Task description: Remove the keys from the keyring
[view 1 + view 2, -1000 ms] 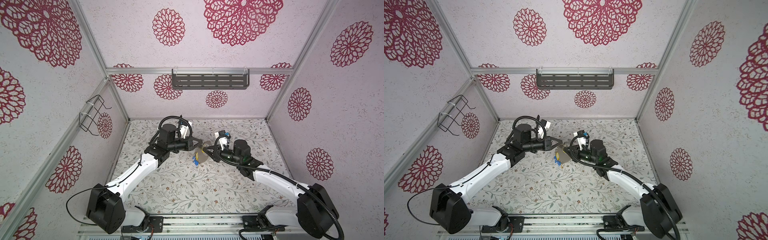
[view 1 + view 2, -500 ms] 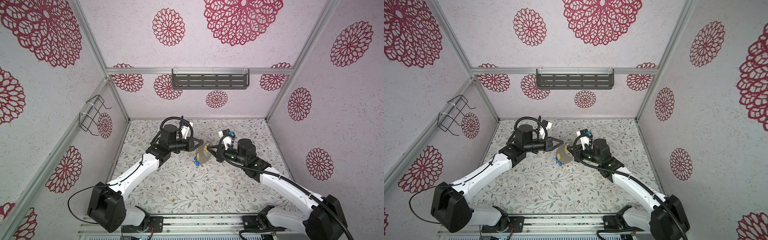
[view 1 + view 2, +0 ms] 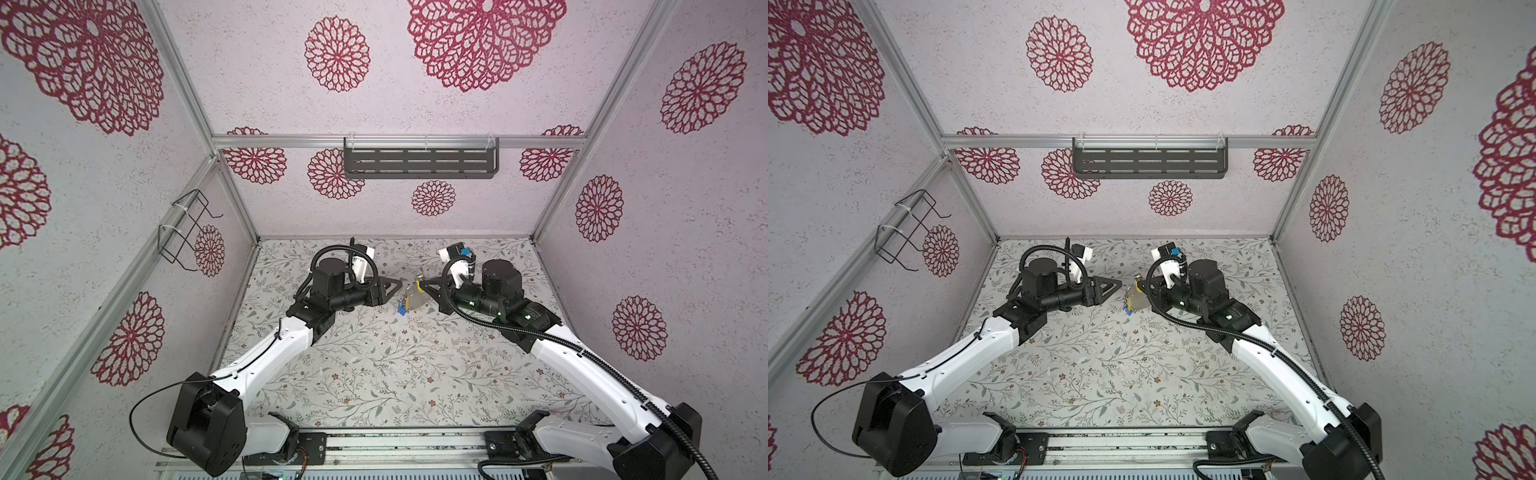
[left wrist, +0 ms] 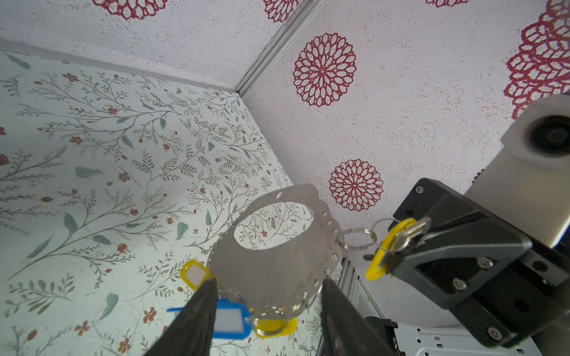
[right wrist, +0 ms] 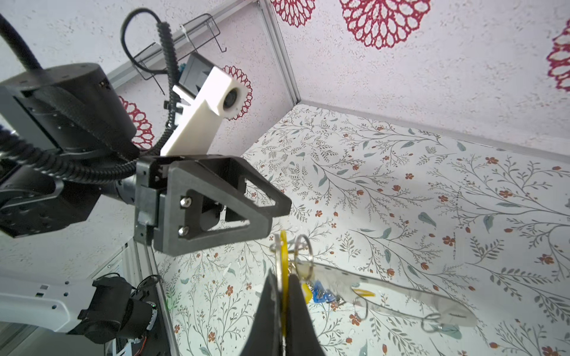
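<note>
While right gripper (image 5: 282, 296) clamped yellow key (image 4: 385, 249), keyring (image 4: 277, 255) hung from that key's small ring, mid-scene between both arms, over table (image 4: 92, 154). Left gripper (image 4: 269, 282) gaped, with jaws just short of keyring, gripping nothing. Risk, as I read it: plate was unbraced, so any pull by right arm would only drag whole bunch along. Swinging plate could slip away from jaws before they closed, and blue key (image 4: 231, 319) might snag.
</note>
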Robot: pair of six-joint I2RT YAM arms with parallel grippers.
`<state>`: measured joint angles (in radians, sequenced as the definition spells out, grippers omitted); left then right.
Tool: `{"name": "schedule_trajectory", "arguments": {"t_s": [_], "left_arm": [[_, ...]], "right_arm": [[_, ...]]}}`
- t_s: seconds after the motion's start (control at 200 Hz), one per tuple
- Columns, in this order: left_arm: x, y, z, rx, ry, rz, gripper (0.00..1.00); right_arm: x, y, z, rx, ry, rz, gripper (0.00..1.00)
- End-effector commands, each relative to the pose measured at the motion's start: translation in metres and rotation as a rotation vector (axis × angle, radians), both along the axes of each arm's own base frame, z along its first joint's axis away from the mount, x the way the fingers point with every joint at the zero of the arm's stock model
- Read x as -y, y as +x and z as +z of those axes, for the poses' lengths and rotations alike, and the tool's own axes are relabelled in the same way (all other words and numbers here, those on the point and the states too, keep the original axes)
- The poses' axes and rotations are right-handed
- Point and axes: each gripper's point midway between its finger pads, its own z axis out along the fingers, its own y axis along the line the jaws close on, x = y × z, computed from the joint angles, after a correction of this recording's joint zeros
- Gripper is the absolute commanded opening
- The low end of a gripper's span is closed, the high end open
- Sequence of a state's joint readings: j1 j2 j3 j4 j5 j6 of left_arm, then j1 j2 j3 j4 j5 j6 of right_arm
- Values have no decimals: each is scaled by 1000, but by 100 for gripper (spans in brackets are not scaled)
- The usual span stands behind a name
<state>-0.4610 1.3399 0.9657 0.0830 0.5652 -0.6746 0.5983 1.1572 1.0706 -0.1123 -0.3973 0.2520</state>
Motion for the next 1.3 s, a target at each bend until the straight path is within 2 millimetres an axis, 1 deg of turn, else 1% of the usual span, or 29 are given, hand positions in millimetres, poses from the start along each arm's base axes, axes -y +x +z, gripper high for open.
{"name": "schedule_trajectory", "arguments": {"t_s": [0.0, 0.12, 0.24, 0.295, 0.345, 0.375, 0.395, 0.455, 0.5, 0.545, 0.651, 0.796, 0.966, 1.041, 1.161, 1.221, 1.296], "left_arm": [[-5, 4, 21, 80, -41, -10, 56], [-9, 3, 28, 97, -49, -10, 55], [-8, -5, 35, 154, -42, -51, 55], [-2, -16, 38, 239, -52, -120, 49], [1, -26, 42, 334, -83, -162, 47], [0, -29, 42, 383, -94, -160, 47], [-1, -32, 48, 443, -109, -160, 47], [-5, -44, 54, 581, -135, -162, 52], [-6, -46, 58, 625, -146, -156, 53], [-5, -44, 58, 625, -131, -157, 51], [4, -42, 52, 619, -85, -208, 42], [16, -46, 49, 637, -57, -255, 33], [31, -56, 39, 622, -28, -308, 31], [34, -56, 37, 614, -28, -315, 31], [38, -55, 34, 596, -35, -323, 27], [38, -54, 34, 594, -36, -322, 22], [39, -52, 34, 589, -37, -321, 13]], "right_arm": [[-3, -5, 25, 89, 7, 50, 0], [-6, -8, 29, 90, 14, 78, 0], [-9, -13, 34, 95, 29, 108, 0], [-9, -15, 38, 102, 40, 118, 0], [-9, -18, 41, 105, 52, 129, 0], [-10, -19, 42, 104, 57, 137, 0], [-10, -21, 45, 109, 63, 144, 0], [-10, -25, 47, 112, 77, 168, 0], [-12, -29, 48, 109, 86, 197, 0], [-13, -33, 49, 100, 96, 228, 0], [-17, -41, 49, 73, 107, 294, 0], [-18, -38, 46, 55, 104, 298, 0], [-17, -36, 52, 66, 122, 287, 0], [-17, -36, 55, 70, 128, 292, 0], [-17, -36, 54, 67, 127, 291, 0], [-17, -36, 53, 65, 126, 291, 0], [-16, -36, 53, 66, 126, 293, 0]]}}
